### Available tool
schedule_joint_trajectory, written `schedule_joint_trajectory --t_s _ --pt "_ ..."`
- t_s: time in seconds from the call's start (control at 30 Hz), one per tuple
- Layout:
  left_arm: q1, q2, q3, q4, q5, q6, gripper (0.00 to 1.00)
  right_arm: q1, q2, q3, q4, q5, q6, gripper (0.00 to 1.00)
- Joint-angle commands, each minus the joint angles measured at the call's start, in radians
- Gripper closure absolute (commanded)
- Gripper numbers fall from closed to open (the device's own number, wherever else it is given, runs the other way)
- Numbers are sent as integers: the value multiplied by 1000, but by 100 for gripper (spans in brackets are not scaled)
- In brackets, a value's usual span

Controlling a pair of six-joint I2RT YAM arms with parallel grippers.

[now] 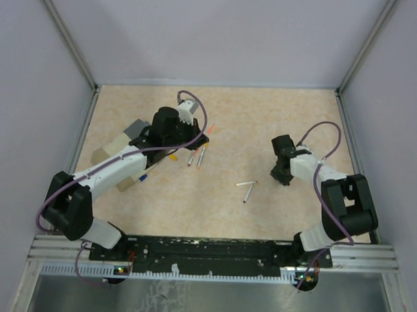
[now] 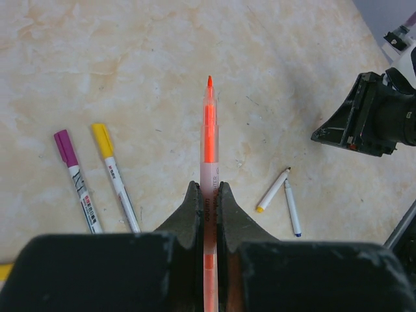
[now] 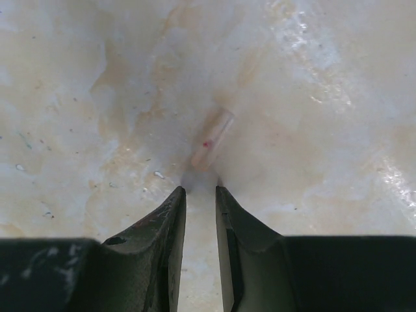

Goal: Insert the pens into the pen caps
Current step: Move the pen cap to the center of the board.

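Note:
My left gripper [image 2: 208, 188] is shut on an orange pen [image 2: 209, 123]. Its pale barrel runs out between the fingers and the bare orange tip points away over the table. In the top view that gripper [image 1: 199, 134] hovers at the back left. My right gripper [image 3: 199, 190] is low over the table with its jaws a little apart and nothing between them. A short pale translucent pen cap [image 3: 212, 138] lies tilted just beyond the fingertips. Two uncapped white pens [image 1: 246, 188] lie on the table left of the right gripper [image 1: 283, 178].
A magenta-capped pen [image 2: 73, 174] and a yellow-capped pen [image 2: 112, 170] lie side by side on the left. A beige box with a grey lid [image 1: 127, 137] sits under the left arm. Metal frame posts [image 1: 78, 134] border the table.

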Motion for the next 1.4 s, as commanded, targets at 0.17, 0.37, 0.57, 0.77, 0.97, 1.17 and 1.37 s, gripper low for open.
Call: schedule_joint_trajectory --t_s 0.17,0.37,0.57,0.77,0.97,1.17,1.37 --pt "19 -24 -23 20 -30 47 100 35 67 90 -49 -4 -119 64" --pt "31 -6 18 -1 9 75 100 35 19 146 -77 -20 -277 57" --pt "41 0 94 -58 50 111 100 -13 -112 192 28 -89 -447 54" --pt "58 7 130 -89 58 140 100 -120 -11 339 32 -161 -425 53" --pt "64 -13 96 -88 67 152 100 -120 139 451 7 -153 -352 53" --pt "64 -23 93 -109 67 171 100 -118 164 435 -26 -47 -184 52" --pt "64 -22 98 -112 86 169 100 -116 223 448 -158 42 29 50"
